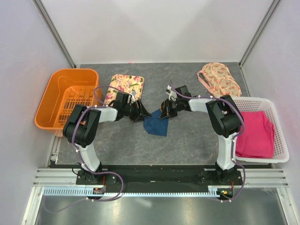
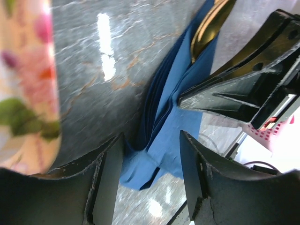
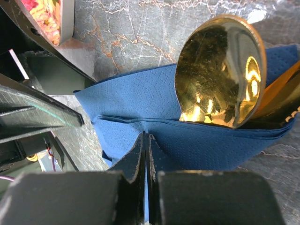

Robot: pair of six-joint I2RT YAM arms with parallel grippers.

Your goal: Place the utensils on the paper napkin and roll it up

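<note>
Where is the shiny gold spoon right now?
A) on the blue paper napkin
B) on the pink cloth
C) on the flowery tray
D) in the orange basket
A: the right wrist view shows the shiny gold metal spoon lying with its oval bowl against the folded dark blue paper napkin.

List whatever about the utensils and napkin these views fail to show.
1. Right wrist view: how many utensils there are. Beyond the spoon bowl, the frame edge cuts them off.
2. Top view: the utensils are too small and covered by the right gripper.
3. Left wrist view: whether the left gripper touches the paper napkin. Close-up blur hides contact.
</note>
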